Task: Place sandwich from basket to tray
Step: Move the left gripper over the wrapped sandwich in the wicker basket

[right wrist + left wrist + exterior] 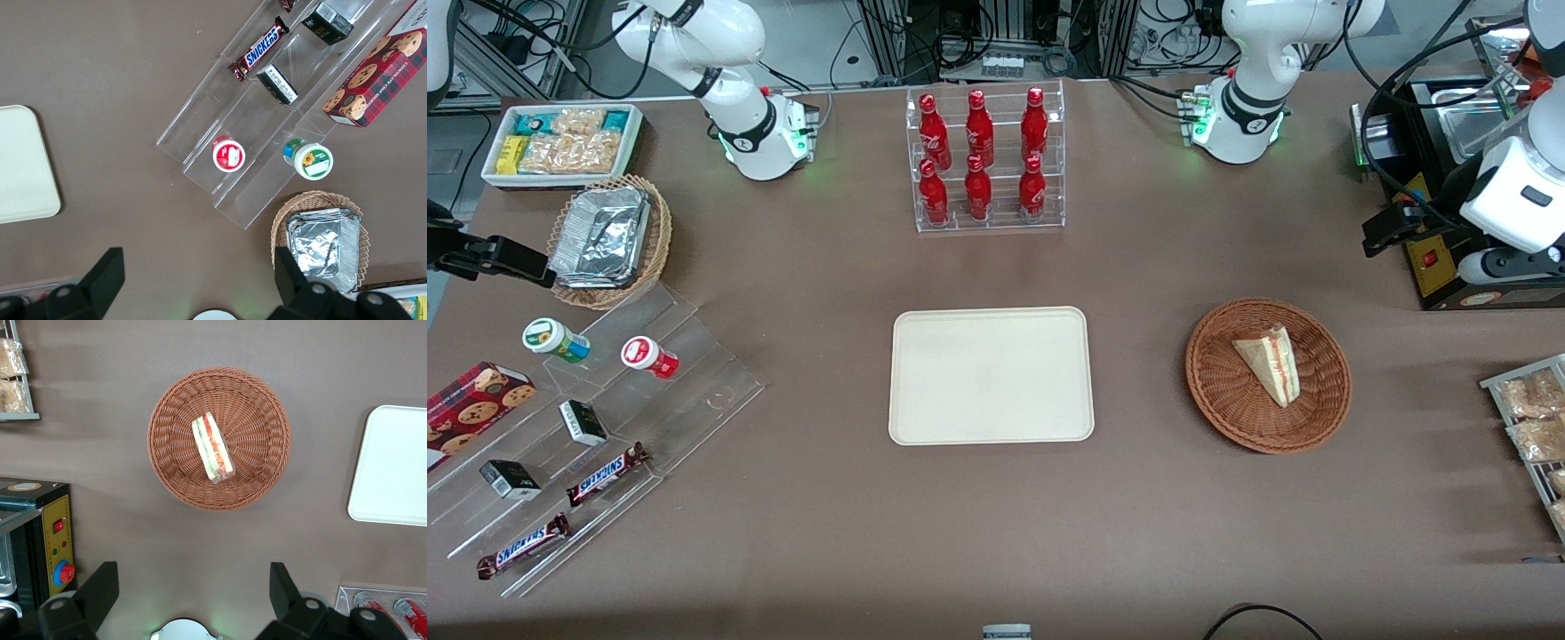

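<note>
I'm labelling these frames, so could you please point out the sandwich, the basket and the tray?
sandwich (213, 447), left wrist view, striped cut edge.
basket (1329, 400), front view, woven wall.
tray (991, 375), front view, bare floor.

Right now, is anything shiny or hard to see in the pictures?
Front view: the foil packs glare bright, while the sandwich in the basket looks clear. Left wrist view: the open hand shows dark, high above the table, and the tray looks washed-out pale.

We see a reddish-brown woven wicker basket (219, 439), rough-textured, holding a glossy clear-wrapped sandwich (213, 446), near a smooth matt cream plastic tray (991, 374), with the open black gripper (193, 593) above.
</note>
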Robot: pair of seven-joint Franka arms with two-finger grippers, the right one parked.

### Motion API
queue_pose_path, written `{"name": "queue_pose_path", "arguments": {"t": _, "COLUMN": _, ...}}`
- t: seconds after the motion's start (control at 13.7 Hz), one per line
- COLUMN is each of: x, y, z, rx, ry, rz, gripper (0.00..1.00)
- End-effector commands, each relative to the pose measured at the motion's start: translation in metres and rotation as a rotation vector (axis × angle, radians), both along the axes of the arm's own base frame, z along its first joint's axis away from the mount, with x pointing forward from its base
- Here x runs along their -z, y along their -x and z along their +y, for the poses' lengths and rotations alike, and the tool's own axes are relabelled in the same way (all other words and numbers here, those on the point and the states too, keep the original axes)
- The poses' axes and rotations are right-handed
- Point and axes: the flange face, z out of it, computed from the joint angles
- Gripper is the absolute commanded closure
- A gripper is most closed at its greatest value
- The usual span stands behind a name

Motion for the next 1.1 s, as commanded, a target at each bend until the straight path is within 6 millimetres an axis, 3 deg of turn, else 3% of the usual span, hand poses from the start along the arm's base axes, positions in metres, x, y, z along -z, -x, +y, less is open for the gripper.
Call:
{"name": "queue_pose_path", "arguments": {"t": 0.0, "x": -0.003, "y": 0.0, "z": -0.001, "rx": 0.013, "ry": -0.001, "rz": -0.005, "gripper": 0.0}}
{"name": "queue_pose_path", "arguments": {"t": 0.15, "x": 0.002, "y": -0.001, "z": -0.001, "rx": 0.007, "ry": 0.002, "rz": 0.006, "gripper": 0.0}}
{"name": "queue_pose_path", "arguments": {"t": 0.37, "x": 0.038, "y": 0.001, "z": 0.001, "rx": -0.021, "ry": 0.001, "rz": 0.006, "gripper": 0.0}}
{"name": "queue_pose_path", "arguments": {"t": 0.66, "x": 0.105, "y": 0.005, "z": -0.016, "rx": -0.161, "ry": -0.024, "rz": -0.038, "gripper": 0.0}}
{"name": "queue_pose_path", "arguments": {"t": 0.88, "x": 0.164, "y": 0.003, "z": -0.031, "rx": -0.374, "ry": -0.017, "rz": -0.123, "gripper": 0.0}}
{"name": "queue_pose_path", "arguments": {"t": 1.02, "x": 0.193, "y": -0.001, "z": -0.033, "rx": -0.46, "ry": -0.009, "rz": -0.145, "gripper": 0.0}}
